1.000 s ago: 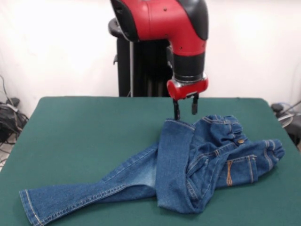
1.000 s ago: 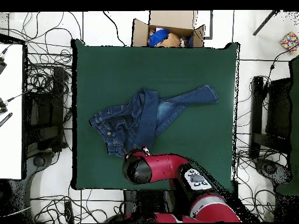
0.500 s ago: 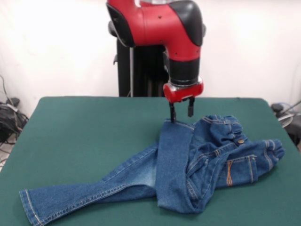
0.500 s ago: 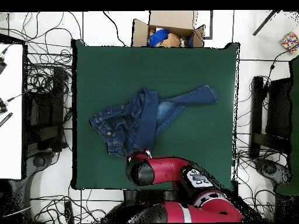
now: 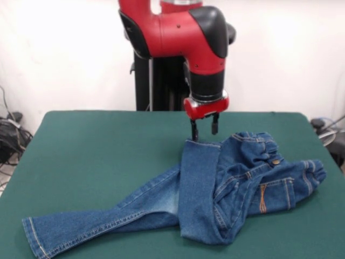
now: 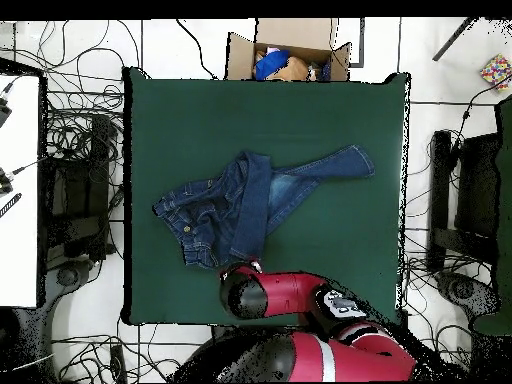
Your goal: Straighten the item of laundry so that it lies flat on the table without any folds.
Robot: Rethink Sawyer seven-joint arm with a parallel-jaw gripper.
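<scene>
Green felt covers the worktop (image 5: 97, 145), and on it lies one pair of small blue jeans (image 5: 215, 189), right of centre in the front view. One leg runs long toward the near left corner; the other is folded back over the seat, its hem (image 5: 204, 143) pointing at the far edge. The waistband bunches to the right. One hand (image 5: 204, 129) hangs just above that folded hem, its two fingers fully apart and gripping nothing. So the cloth lies directly below it. Beyond the worktop stands one cardboard box (image 6: 290, 50).
</scene>
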